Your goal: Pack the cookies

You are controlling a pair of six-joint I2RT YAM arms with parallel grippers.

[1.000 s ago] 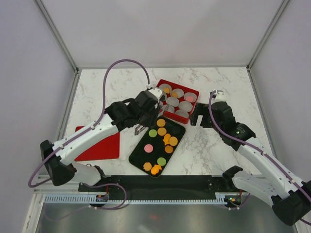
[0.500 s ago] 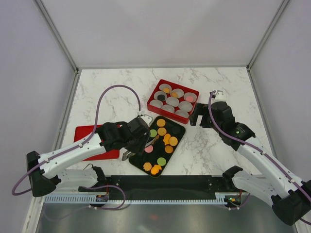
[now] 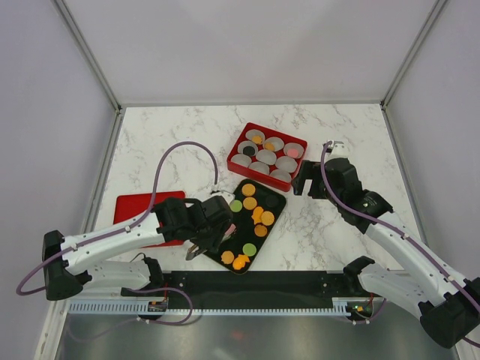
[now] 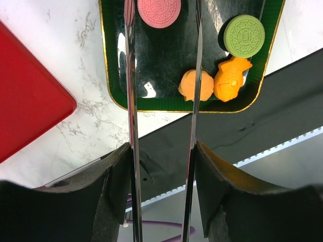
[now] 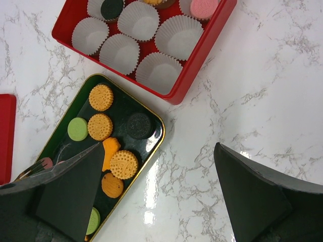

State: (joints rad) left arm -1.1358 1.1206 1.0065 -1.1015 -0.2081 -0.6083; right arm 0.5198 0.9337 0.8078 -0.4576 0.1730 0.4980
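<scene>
The left gripper reaches from 8 o'clock toward the centre, thin jaws slightly apart. The right gripper points to 9 o'clock, jaws wide apart.

Cookies: flat discs, mostly orange, few green, pink, dark; lying loose on black tray.

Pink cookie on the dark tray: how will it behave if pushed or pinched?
The pink cookie looks thin and rigid: probably light, could crack under a hard pinch. Flat on the glossy tray, it likely slides rather than rolls.
</scene>
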